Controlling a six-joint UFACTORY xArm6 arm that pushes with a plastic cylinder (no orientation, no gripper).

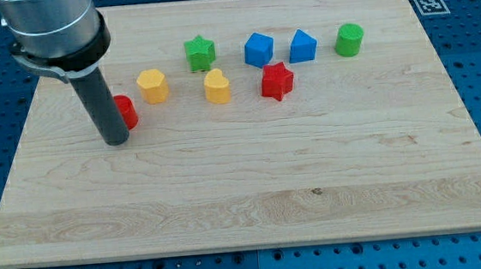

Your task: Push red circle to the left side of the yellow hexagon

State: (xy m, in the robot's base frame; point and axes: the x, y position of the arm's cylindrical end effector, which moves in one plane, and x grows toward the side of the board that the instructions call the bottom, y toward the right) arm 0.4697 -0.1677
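Observation:
The red circle (127,111) sits at the view's left of the wooden board, partly hidden behind my rod. The yellow hexagon (153,85) lies just up and to the right of it, a small gap apart. My tip (117,141) rests on the board at the red circle's lower left edge, touching or nearly touching it. The red circle is to the left of and slightly below the yellow hexagon.
A yellow heart (216,86), a red star (277,81), a green star (200,52), a blue cube-like block (259,49), another blue block (302,45) and a green cylinder (349,39) lie across the board's top half. The board's left edge (19,160) is close to my rod.

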